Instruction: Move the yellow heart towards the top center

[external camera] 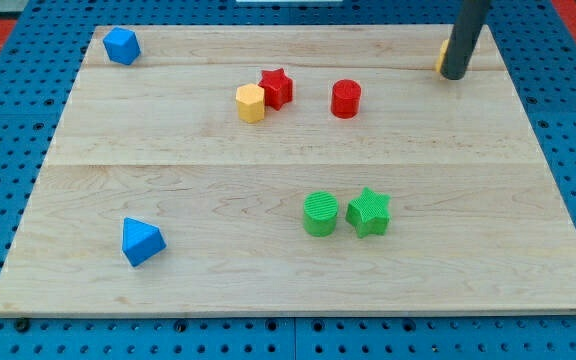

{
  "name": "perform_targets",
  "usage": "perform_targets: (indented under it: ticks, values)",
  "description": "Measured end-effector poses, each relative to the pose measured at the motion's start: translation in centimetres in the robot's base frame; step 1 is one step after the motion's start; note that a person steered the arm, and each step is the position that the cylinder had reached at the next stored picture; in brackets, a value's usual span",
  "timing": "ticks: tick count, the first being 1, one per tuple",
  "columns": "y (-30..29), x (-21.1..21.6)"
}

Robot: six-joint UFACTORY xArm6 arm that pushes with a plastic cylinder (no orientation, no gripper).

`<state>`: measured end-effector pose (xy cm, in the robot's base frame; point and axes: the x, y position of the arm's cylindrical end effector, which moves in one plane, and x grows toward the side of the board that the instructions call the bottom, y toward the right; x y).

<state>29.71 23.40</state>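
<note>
Only a thin yellow sliver [440,56] of a block shows at the view's top right, mostly hidden behind my rod; its shape cannot be made out. My tip [454,74] rests on the board right beside that sliver, on its right side. A yellow hexagon block [251,103] sits left of the board's top centre, touching a red star [277,88]. A red cylinder [346,99] stands just right of them.
A blue block [121,45] sits at the top left corner and a blue triangular block [142,241] at the bottom left. A green cylinder [320,214] and a green star [369,212] sit side by side below centre. The wooden board [168,160] lies on blue pegboard.
</note>
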Motion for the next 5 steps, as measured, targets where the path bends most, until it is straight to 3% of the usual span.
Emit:
perform_targets:
  ticks: [1,2,4,5]
  values:
    - [5.3,-0.6]
    - [2.5,-3.0]
    - [-10.9,-4.3]
    - [-9.6,-2.8]
